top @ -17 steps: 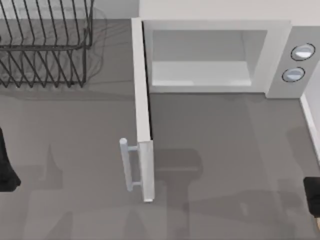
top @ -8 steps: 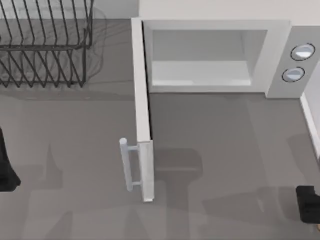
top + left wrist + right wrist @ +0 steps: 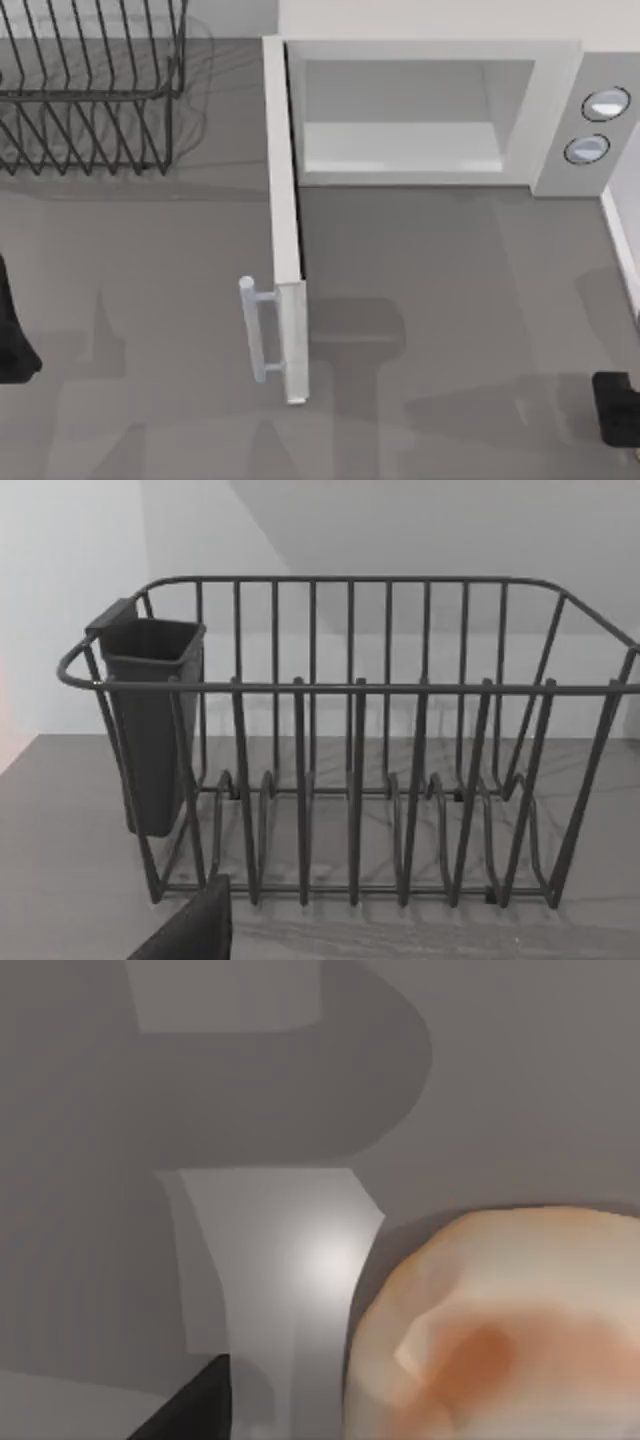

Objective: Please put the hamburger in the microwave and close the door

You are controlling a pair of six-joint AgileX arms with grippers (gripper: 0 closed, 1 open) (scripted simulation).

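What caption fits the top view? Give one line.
Microwave door wide open, cavity bare; dish rack at left.

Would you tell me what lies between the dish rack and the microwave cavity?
The top view shows the open door jutting forward between dish rack and cavity.

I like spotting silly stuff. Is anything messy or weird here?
Nothing stands out. The microwave door hangs wide open with nothing inside yet, the dish rack stands upright, and the hamburger looks whole.

No readable text, labels, brand names, numbers or signs. The microwave (image 3: pixel 430 110), its two knobs (image 3: pixel 596 125) and the dish rack (image 3: pixel 350 740) all have plain, unmarked surfaces.
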